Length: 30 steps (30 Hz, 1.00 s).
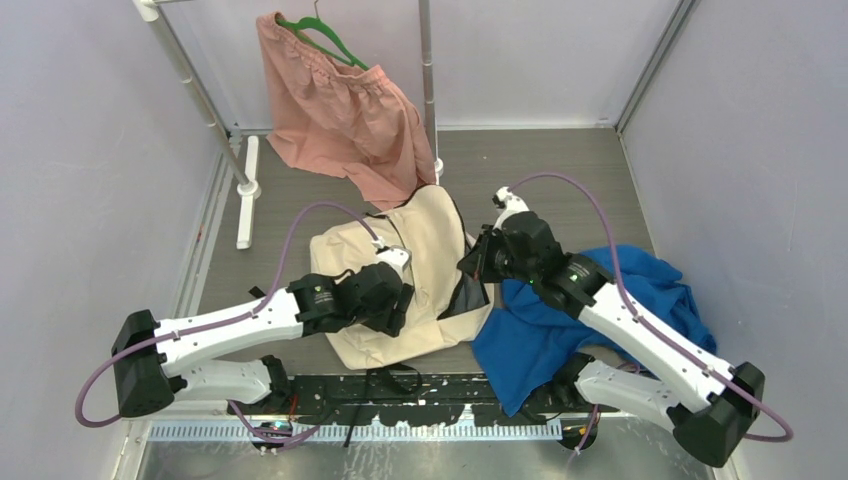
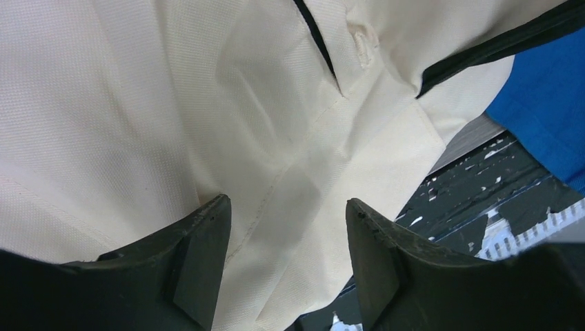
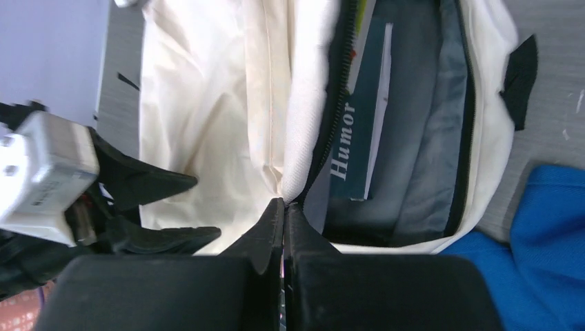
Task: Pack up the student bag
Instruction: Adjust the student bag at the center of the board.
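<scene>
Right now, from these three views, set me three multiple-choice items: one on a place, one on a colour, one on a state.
1. Where does the blue cloth lie?
A) left of the student bag
B) right of it
C) on the rack

2. What colour is the hanger?
A) green
B) black
C) white

3. How is the right gripper?
A) wide open
B) out of view
C) shut

Answers:
1 B: the cloth spreads along the bag's right side.
2 A: a green hook shows above the pink garment.
3 C: its fingers meet at the rim of the bag's open compartment.
</scene>
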Each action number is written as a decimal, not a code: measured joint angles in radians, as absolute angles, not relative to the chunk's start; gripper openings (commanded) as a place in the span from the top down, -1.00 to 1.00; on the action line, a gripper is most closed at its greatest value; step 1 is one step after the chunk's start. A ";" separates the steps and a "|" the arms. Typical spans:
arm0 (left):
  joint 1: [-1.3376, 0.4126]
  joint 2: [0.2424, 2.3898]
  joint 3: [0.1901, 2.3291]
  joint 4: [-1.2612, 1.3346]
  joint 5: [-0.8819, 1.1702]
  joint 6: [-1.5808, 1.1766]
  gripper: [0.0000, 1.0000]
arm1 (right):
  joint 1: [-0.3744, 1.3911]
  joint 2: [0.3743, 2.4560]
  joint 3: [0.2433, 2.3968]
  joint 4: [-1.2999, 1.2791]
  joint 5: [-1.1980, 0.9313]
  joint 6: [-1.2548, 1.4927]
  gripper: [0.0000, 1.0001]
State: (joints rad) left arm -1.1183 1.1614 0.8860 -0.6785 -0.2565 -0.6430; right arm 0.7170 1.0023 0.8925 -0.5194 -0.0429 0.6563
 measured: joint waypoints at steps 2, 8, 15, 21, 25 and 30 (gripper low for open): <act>-1.122 1.161 0.886 -0.678 -0.246 -0.619 -0.23 | 0.717 0.957 0.899 -0.519 -0.020 0.656 0.98; -1.171 1.158 0.888 -0.678 -0.243 -0.554 -0.21 | 0.716 0.963 0.913 -0.528 -0.006 0.656 0.98; -1.202 1.108 0.886 -0.653 -0.263 -0.503 -0.18 | 0.716 0.937 0.913 -0.528 0.002 0.656 0.98; -1.202 1.027 0.885 -0.652 -0.358 -0.488 -0.22 | 0.716 0.934 0.897 -0.540 0.033 0.665 0.96; -1.202 1.017 0.886 -0.674 -0.437 -0.505 -0.34 | 0.716 1.010 0.888 -0.581 0.067 0.682 0.46; -1.081 1.026 0.894 -0.756 -0.488 -0.568 -0.34 | 0.687 1.182 0.883 -0.650 0.130 0.667 -0.31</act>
